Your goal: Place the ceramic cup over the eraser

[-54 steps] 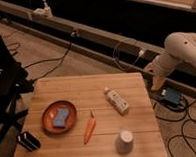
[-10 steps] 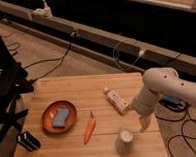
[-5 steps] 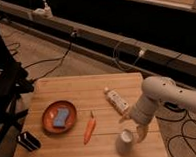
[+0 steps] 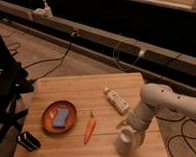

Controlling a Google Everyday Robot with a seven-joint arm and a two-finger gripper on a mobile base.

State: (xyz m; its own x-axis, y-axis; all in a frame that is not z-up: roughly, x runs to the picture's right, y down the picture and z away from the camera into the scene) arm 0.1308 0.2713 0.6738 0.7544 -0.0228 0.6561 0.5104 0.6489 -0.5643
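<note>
1. Wooden table (image 4: 72,89) is carrying everything.
2. White arm (image 4: 165,103) is reaching in from 3 o'clock. Its gripper (image 4: 130,133) is sitting at the rim of the ceramic cup (image 4: 124,144), fingers spread wide on either side, not clamped.
3. Orange plate (image 4: 48,125) is sitting at 8 o'clock, holding a blue pad (image 4: 60,117).
4. Whitish bottle (image 4: 116,100) is lying at the cup's 12 o'clock, and a carrot (image 4: 89,129) at its 9 o'clock.
5. Cup is standing upright at the table's 5 o'clock.
6. Eraser (image 4: 29,141) is lying at 7 o'clock, well apart from the cup.

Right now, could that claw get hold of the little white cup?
Probably yes. The claw hangs right at the ceramic cup near the front edge of the table, and nothing stands between them. The carrot and the white bottle lie apart from it.
</note>
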